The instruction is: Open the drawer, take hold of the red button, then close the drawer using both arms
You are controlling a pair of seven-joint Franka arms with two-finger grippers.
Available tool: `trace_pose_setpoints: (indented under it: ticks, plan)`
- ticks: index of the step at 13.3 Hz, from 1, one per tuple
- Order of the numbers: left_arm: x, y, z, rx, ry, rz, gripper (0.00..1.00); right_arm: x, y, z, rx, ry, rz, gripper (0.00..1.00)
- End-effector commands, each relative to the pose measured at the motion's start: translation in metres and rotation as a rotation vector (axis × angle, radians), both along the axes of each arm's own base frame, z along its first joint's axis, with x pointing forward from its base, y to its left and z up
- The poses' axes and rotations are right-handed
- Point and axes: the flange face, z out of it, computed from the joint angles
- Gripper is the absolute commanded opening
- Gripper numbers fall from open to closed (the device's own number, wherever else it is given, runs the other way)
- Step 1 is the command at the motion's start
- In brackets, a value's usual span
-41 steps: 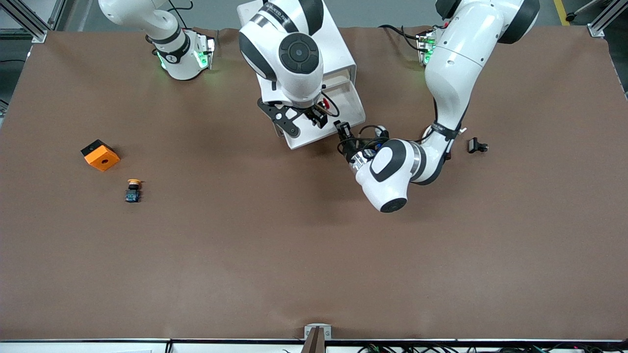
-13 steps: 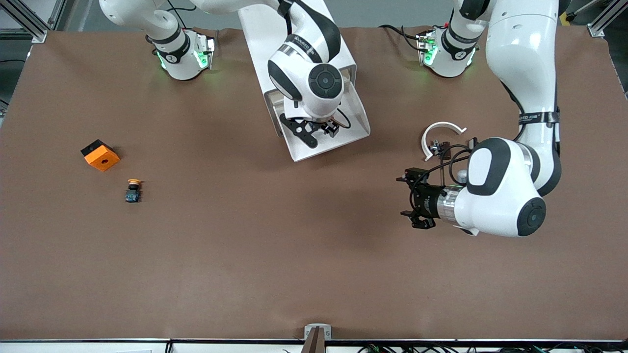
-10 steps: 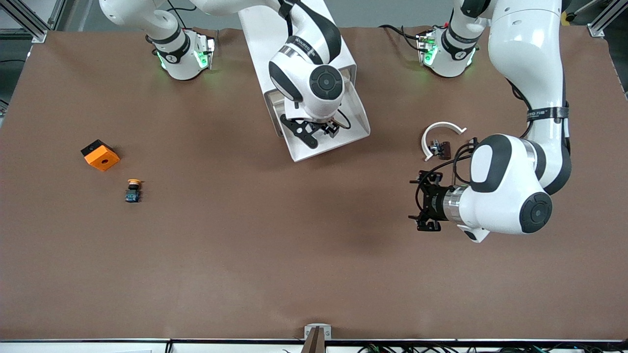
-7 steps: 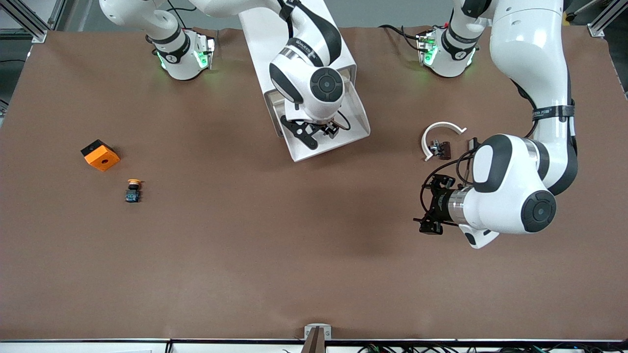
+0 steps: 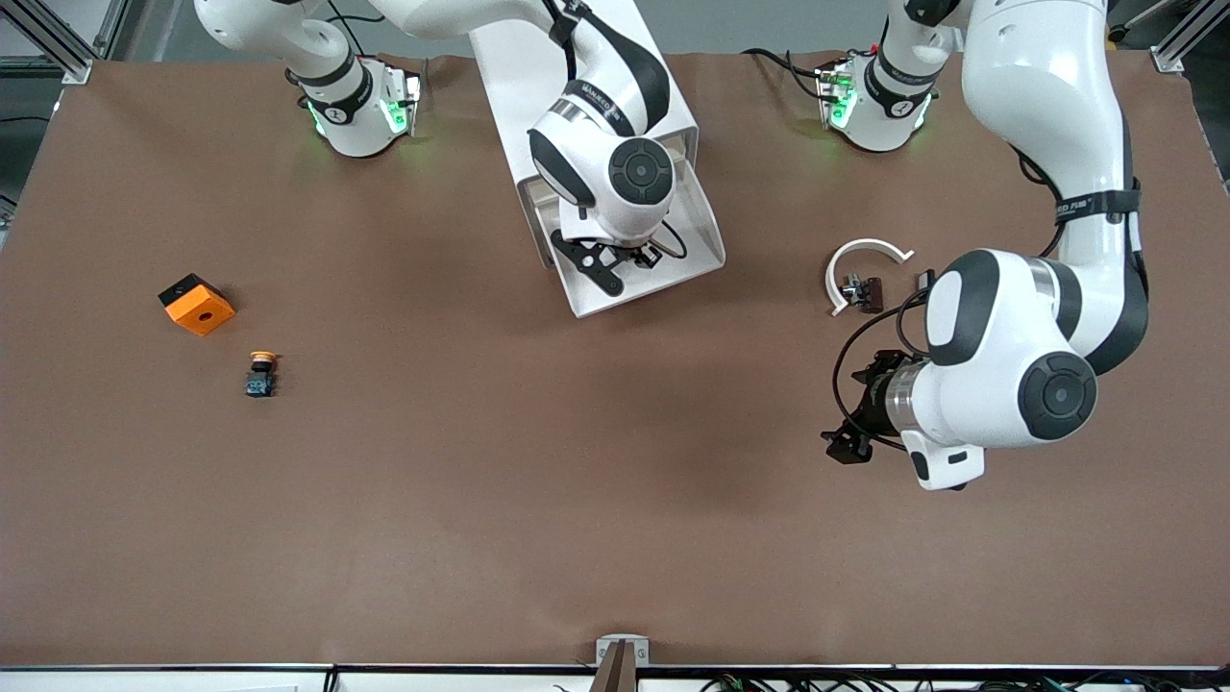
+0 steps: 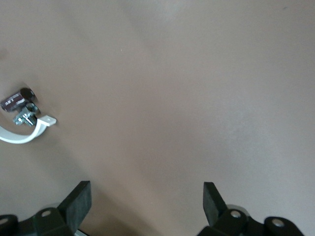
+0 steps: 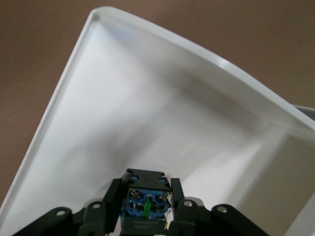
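The drawer [image 5: 709, 240] stands pulled out of the white cabinet [image 5: 519, 67], its white tray [image 7: 98, 118] showing bare in the right wrist view. My right gripper [image 5: 636, 256] is down inside the tray, shut on the dark blue-black body of the button [image 7: 146, 202]. The button's red cap is hidden, and in the front view the wrist covers the button. My left gripper [image 5: 851, 408] hangs open over bare table toward the left arm's end, its fingers [image 6: 78, 205] wide apart with nothing between them.
A white curved clip [image 5: 863, 267] with a small dark part lies near the left arm's gripper, and the clip [image 6: 22, 132] also shows in the left wrist view. An orange cube [image 5: 197, 305] and a yellow-capped button [image 5: 260, 373] lie toward the right arm's end.
My left arm has drawn away from the drawer's front and swung out over open table, its gripper now open. My right gripper has closed on the button inside the drawer.
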Motion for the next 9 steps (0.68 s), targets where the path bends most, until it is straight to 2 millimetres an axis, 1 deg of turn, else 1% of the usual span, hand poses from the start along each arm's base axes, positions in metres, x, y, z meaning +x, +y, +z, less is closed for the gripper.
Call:
trace_pose_setpoints:
  ticks: [1,4,6,7,9]
  plan:
    - [-0.012,-0.001,0.031,0.010,-0.053,-0.110,1.00,-0.002,0.004,0.002,0.001,-0.011,-0.007,0.29]
    - [-0.022,0.005,0.044,-0.014,-0.064,-0.184,1.00,0.004,0.001,0.007,0.006,-0.015,-0.014,0.28]
    - [-0.031,0.007,0.049,-0.017,-0.061,-0.210,1.00,0.012,0.000,0.020,0.024,-0.027,-0.022,0.31]
    - [-0.038,0.004,0.050,-0.009,-0.055,-0.223,1.00,0.018,-0.003,0.027,0.033,-0.035,-0.030,0.32]
    - [-0.041,0.004,0.051,-0.002,-0.055,-0.244,1.00,0.032,-0.013,0.042,0.041,-0.039,-0.052,0.32]
